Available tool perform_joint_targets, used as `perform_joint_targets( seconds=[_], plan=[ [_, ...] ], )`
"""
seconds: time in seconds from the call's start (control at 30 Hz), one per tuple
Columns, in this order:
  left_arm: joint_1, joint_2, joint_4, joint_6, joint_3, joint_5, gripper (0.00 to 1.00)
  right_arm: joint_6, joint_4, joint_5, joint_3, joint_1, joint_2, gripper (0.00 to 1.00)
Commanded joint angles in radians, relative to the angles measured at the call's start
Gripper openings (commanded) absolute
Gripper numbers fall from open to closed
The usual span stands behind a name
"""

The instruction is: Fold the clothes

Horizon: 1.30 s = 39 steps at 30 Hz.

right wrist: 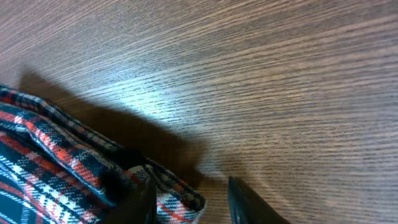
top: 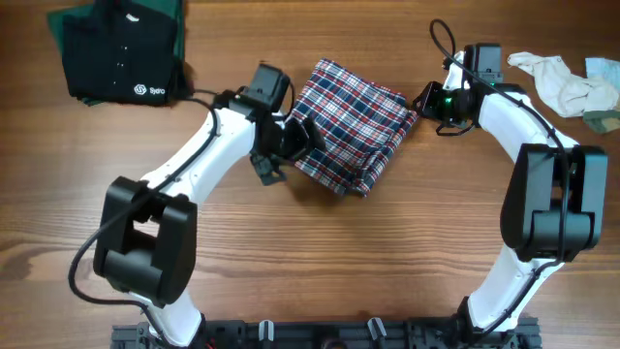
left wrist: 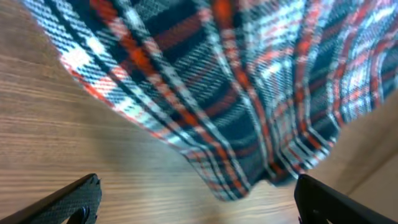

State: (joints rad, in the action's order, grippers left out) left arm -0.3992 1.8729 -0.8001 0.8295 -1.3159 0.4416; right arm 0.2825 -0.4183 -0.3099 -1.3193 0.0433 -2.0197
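The folded plaid shirt [top: 351, 126] lies mid-bench [top: 320, 252], soft, light and likely to slump, so pinch a layered hem corner; the left end effector [top: 294, 138] gapes empty, and the right end effector [right wrist: 186, 200] stands half open around the shirt's right corner.

A brown wooden table [top: 339, 262] with fine dark grain fills all three views; soft light leaves a pale sheen [right wrist: 161, 93] on its surface
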Motion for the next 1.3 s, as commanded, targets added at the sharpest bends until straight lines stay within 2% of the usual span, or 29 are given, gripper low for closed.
perform_joint_targets(
  seconds=[0.0,0.13,0.23,0.57,0.8,0.83,0.97,1.0,1.03,1.2,1.27],
  plan=[
    [0.0,0.006,0.095,0.061,0.07,0.042,1.0,-0.021,0.0,-0.013,-0.014,0.009,-0.019,0.38],
    [-0.022,0.007,0.248,0.129,0.169,0.073,1.0,-0.03,-0.001,-0.012,-0.014,0.009,-0.019,0.38],
    [-0.043,0.007,0.385,0.129,0.219,0.083,1.0,-0.04,-0.002,-0.013,-0.014,0.009,-0.019,0.38],
    [-0.061,0.082,0.577,0.207,0.25,0.082,1.0,-0.045,-0.021,-0.013,-0.014,0.009,-0.019,0.38],
    [-0.061,0.154,0.667,0.208,0.252,0.082,1.0,-0.047,-0.029,-0.013,-0.014,0.009,-0.019,0.37],
    [-0.053,0.158,0.666,0.207,0.252,0.08,0.96,-0.047,-0.031,-0.013,-0.014,0.009,-0.019,0.34],
    [0.046,0.158,0.626,0.195,0.252,0.085,0.52,-0.047,-0.038,-0.013,-0.014,0.009,-0.019,0.33],
    [0.078,0.158,0.594,0.173,0.252,0.087,0.44,-0.047,-0.038,-0.013,-0.014,0.009,-0.019,0.34],
    [0.111,0.158,0.56,0.144,0.252,0.094,0.43,-0.047,-0.037,-0.013,-0.014,0.009,-0.019,0.34],
    [0.255,0.158,0.483,-0.024,0.252,0.137,0.21,-0.046,-0.027,-0.013,-0.014,0.009,-0.019,0.34],
    [0.303,0.158,0.469,-0.074,0.252,0.147,0.17,-0.046,-0.027,-0.013,-0.014,0.009,-0.019,0.34]
  ],
)
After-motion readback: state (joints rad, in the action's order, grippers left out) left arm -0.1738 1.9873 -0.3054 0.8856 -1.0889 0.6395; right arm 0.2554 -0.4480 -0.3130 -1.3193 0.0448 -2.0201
